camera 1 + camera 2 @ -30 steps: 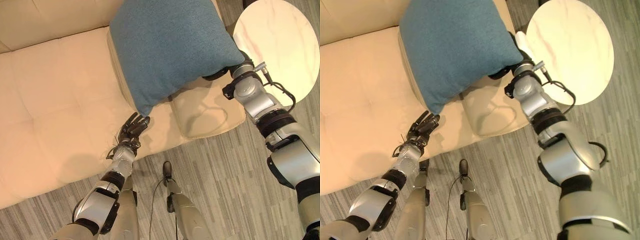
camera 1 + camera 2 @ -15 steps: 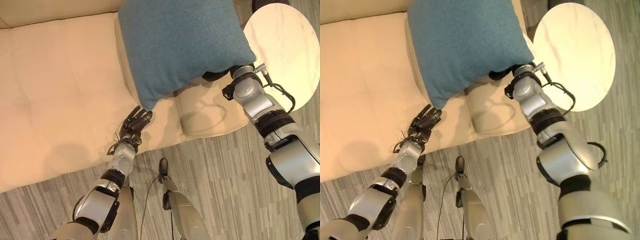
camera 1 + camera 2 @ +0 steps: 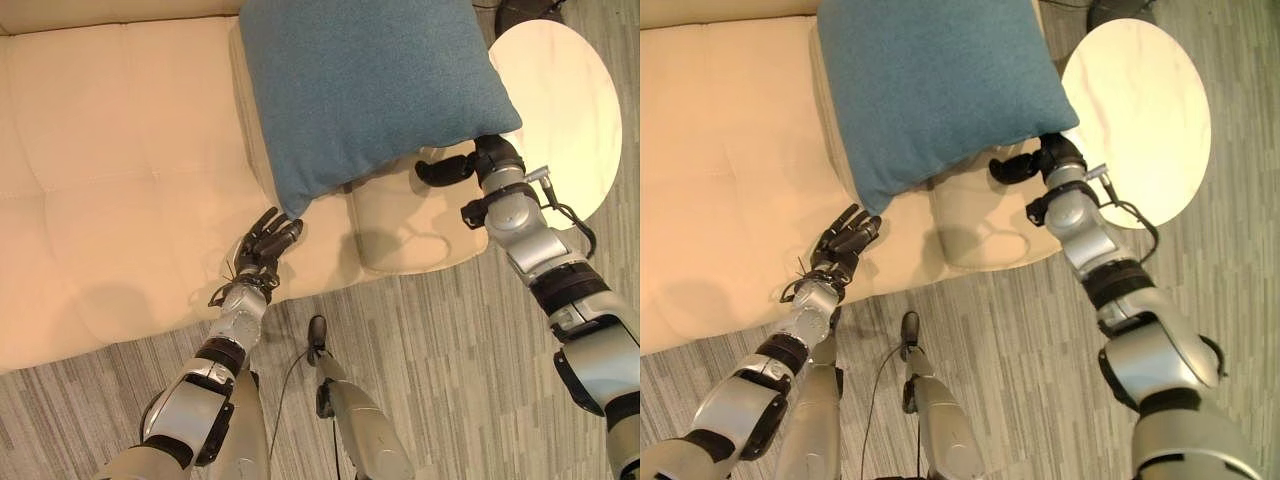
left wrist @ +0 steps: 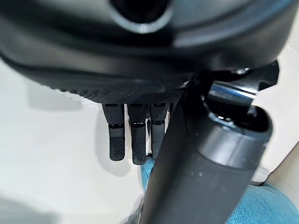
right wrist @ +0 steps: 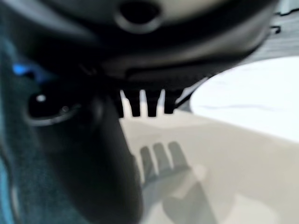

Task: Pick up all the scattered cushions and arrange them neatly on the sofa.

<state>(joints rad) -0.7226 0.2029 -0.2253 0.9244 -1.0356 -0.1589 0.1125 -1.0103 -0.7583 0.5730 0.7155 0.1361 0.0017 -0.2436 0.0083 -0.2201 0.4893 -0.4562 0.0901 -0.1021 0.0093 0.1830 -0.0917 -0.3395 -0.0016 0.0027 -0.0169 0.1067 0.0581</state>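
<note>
A large blue cushion (image 3: 365,85) lies on the right end of the cream sofa (image 3: 120,150), its lower edge hanging over the armrest (image 3: 405,225). My right hand (image 3: 447,170) is open just below the cushion's right corner, with the fingers (image 5: 142,107) straight above the armrest and nothing in them. My left hand (image 3: 264,245) is open over the seat's front edge, its fingertips (image 4: 133,140) close under the cushion's lower corner (image 4: 261,205).
A round white marble-look side table (image 3: 565,110) stands right of the sofa, close behind my right forearm. Grey wood-pattern floor (image 3: 450,350) runs along the sofa's front. The seat to the left of the cushion is bare.
My right hand has come partly out from under the cushion's right corner but its fingers are still hidden beneath it. The cushion stays on the sofa. The left hand has hardly moved; the camera shifted slightly.
</note>
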